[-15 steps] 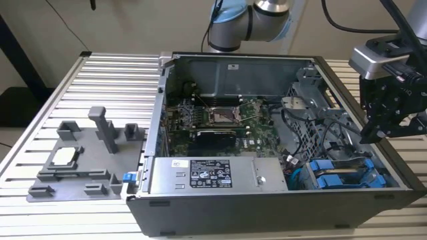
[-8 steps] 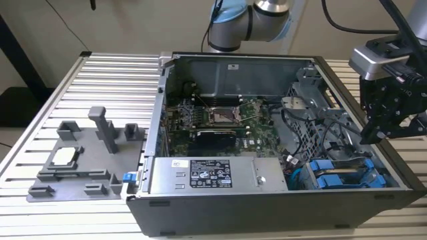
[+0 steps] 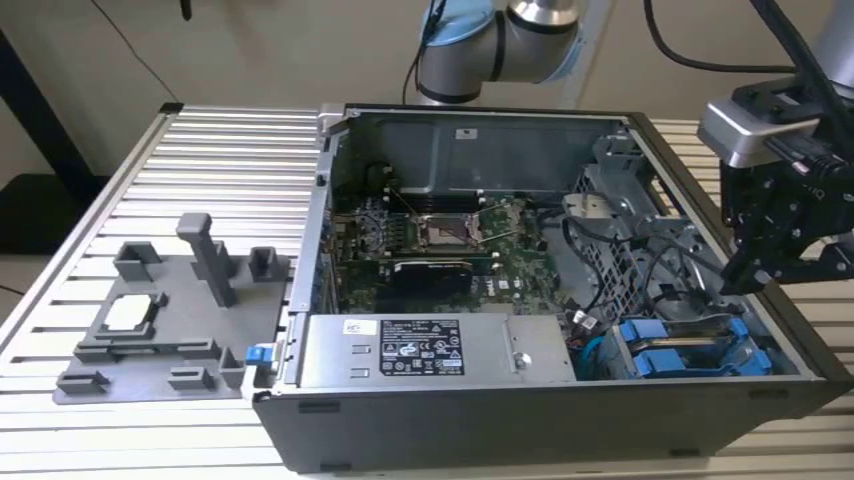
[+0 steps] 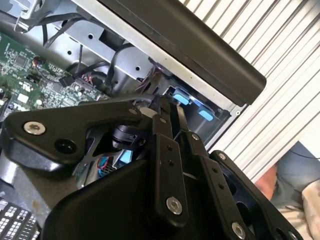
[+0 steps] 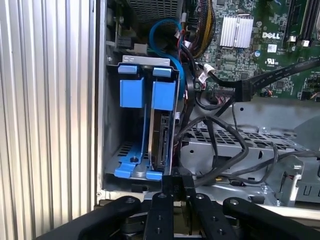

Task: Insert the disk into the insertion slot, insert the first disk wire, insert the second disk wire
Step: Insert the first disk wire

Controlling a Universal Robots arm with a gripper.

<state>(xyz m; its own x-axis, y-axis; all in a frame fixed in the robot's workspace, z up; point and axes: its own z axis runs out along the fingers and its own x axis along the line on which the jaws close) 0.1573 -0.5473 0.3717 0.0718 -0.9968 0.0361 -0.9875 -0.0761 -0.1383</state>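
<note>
Looking down past the gripper (image 5: 178, 177) in the first wrist view, where is the disk?

The disk (image 5: 161, 135) stands on edge inside the insertion slot (image 5: 111, 130), its blue handle (image 5: 164, 95) turned toward the open side of the computer case (image 3: 561, 425). I judge it sits that way so the handle is reachable from above.

And the blue thing next to it?

That is the other blue carrier (image 5: 131, 92), just beside the disk in the same cage, on the case-wall side. It looks like a bare frame; I make out no drive in it.

What is the claw doing?

Its fingers are nearly closed, most likely on a cable. In the exterior view it hangs over the case wall at the exterior view's right, above the cage and apart from the disk, likely to bring the cable to the disk.

Are the wires in?

A blue cable (image 5: 166, 21) loops behind the cage, and black cables (image 5: 280, 76) run beside it, between the cage and the motherboard (image 5: 280, 50). Whether any is plugged into the disk I cannot tell, since its connector end is hidden
</note>
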